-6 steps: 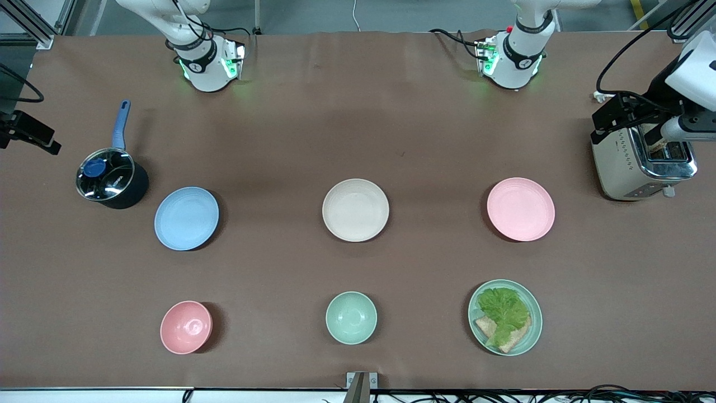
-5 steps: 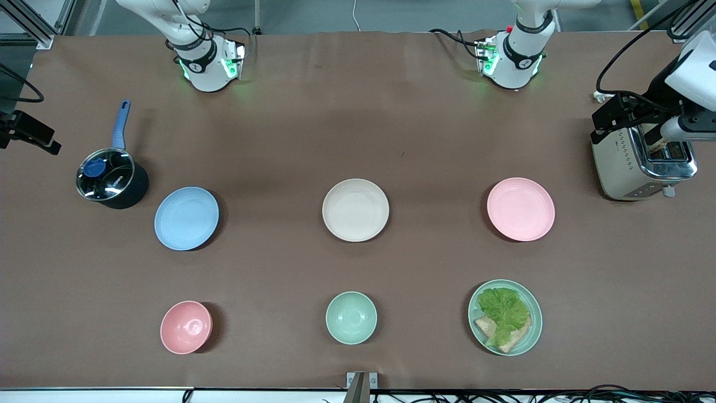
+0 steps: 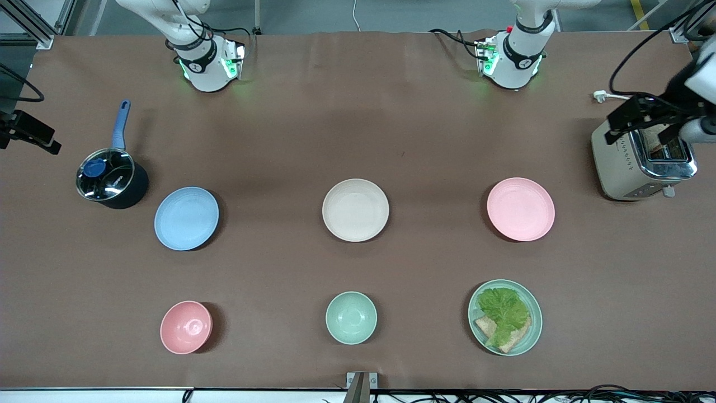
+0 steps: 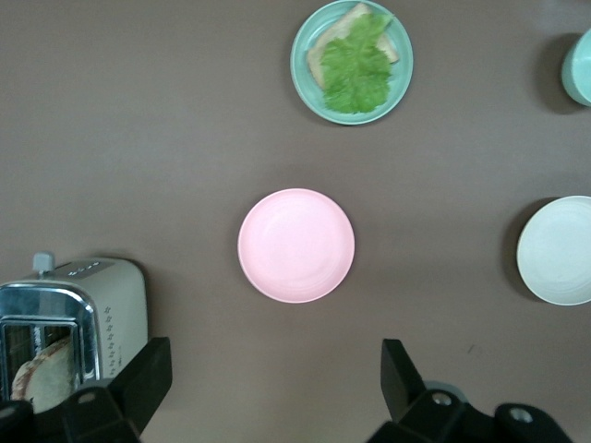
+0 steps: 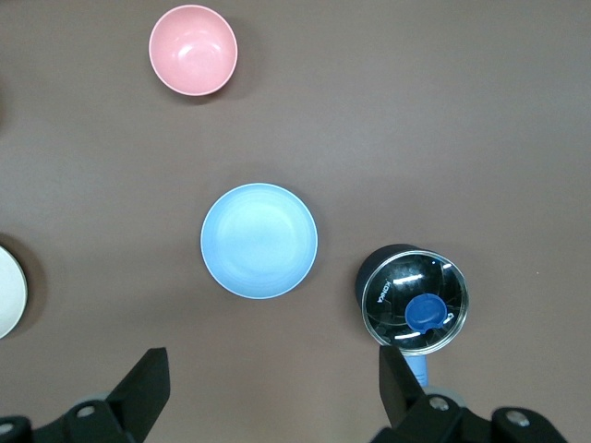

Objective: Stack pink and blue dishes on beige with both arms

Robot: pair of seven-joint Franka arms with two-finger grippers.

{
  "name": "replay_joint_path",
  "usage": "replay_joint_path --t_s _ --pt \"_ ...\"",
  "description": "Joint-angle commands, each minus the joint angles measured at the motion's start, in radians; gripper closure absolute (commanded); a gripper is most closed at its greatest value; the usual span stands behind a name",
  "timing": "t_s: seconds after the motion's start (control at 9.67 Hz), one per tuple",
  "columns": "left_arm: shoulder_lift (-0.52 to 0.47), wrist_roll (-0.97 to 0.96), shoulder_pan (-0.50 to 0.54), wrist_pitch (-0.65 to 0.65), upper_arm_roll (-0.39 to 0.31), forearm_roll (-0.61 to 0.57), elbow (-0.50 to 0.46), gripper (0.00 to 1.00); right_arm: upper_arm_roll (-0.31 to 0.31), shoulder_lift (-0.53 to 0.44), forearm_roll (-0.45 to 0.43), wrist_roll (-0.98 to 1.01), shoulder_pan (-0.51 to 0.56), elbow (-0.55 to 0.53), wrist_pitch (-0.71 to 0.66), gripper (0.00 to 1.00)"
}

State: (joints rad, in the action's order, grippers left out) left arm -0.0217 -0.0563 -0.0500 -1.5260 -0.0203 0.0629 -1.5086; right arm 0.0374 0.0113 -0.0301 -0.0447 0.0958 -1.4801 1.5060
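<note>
Nothing stacked yet. Left gripper (image 4: 268, 392) spread empty over pink plate (image 3: 521, 209); right gripper (image 5: 274, 392) spread empty over blue plate (image 3: 186, 218). Beige plate (image 3: 355, 210) sits bare mid-table. Next: descend onto rims.

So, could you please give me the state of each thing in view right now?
pink plate: bare, on table
blue plate: bare, on table
beige plate: nothing stacked on it
mint-green plate: holds lettuce and bread
saucepan: lidded
toaster: bread in slot
left pincer: open
right pincer: open
</note>
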Motion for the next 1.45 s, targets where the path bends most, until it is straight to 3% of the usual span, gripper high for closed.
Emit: replay_joint_path --t_s 0.0,0.1,0.31,0.41,0.72,0.93,1.03,1.14,1.34 --pt "0.043 0.112 0.002 0.009 -0.131 0.114 -0.045 0.0 -0.005 0.036 -0.022 0.014 -0.005 -0.008 0.01 0.0" --pt "0.089 0.143 0.006 0.0 -0.173 0.161 -0.054 0.0 -0.011 0.064 0.037 0.016 0.016 -0.029 0.011 0.0" --pt "0.208 0.264 0.022 -0.064 -0.181 0.195 -0.074 0.0 -0.101 0.126 0.16 0.113 0.035 -0.098 0.087 0.0" --pt "0.236 0.321 0.03 -0.148 -0.181 0.222 -0.134 0.0 -0.125 0.139 0.201 0.168 0.039 -0.173 0.162 0.0" --pt "0.336 0.476 0.03 -0.388 -0.181 0.236 -0.3 0.0 -0.188 0.191 0.314 0.369 0.045 -0.473 0.541 0.0" --pt "0.48 0.58 0.03 -0.436 -0.181 0.248 -0.294 0.15 -0.189 0.255 0.416 0.497 0.045 -0.605 0.762 0.0" --pt "0.521 0.595 0.026 -0.512 -0.178 0.261 -0.315 0.16 -0.188 0.312 0.467 0.544 0.044 -0.63 0.828 0.0" --pt "0.535 0.599 0.024 -0.558 -0.173 0.262 -0.355 0.18 -0.188 0.361 0.557 0.619 0.042 -0.631 0.835 0.0" --pt "0.545 0.621 0.029 -0.576 -0.17 0.317 -0.415 0.33 -0.188 0.426 0.695 0.78 0.044 -0.635 0.858 0.04"
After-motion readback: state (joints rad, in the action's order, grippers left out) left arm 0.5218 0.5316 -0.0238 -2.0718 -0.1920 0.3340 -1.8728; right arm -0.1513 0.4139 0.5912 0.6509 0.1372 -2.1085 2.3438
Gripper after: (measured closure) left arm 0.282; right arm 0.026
